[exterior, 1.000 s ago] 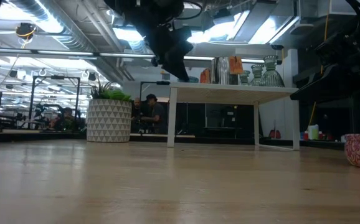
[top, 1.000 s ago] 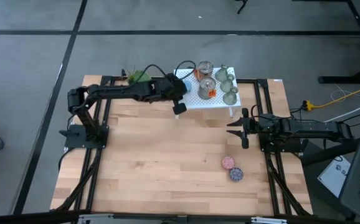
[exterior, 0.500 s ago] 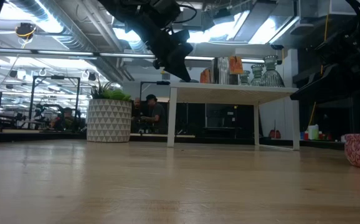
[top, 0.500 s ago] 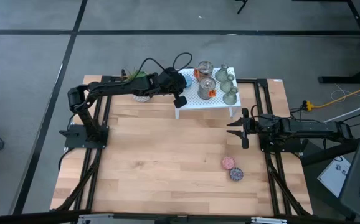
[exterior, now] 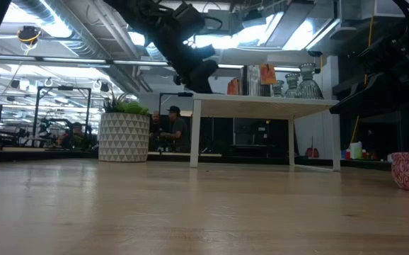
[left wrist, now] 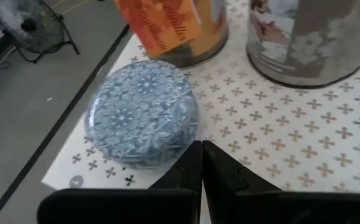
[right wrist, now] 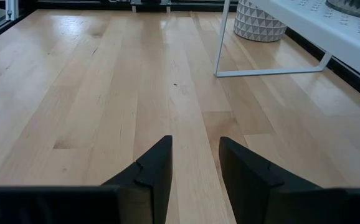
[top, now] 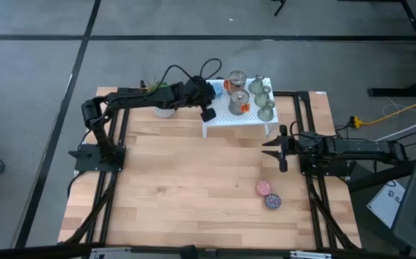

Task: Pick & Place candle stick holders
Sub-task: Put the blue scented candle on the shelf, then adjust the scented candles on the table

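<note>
While the left pincer, fingers pressed together and empty, hovers at the white shelf's left end, the candle stick holders stand upright at its right end; the spread right pincer waits nearer them.

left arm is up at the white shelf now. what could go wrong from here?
1. The left gripper is shut at the shelf's left edge beside the blue disc, and may nudge it off.
2. The candle stick holders stand beyond two cans; reaching across may topple those.
</note>
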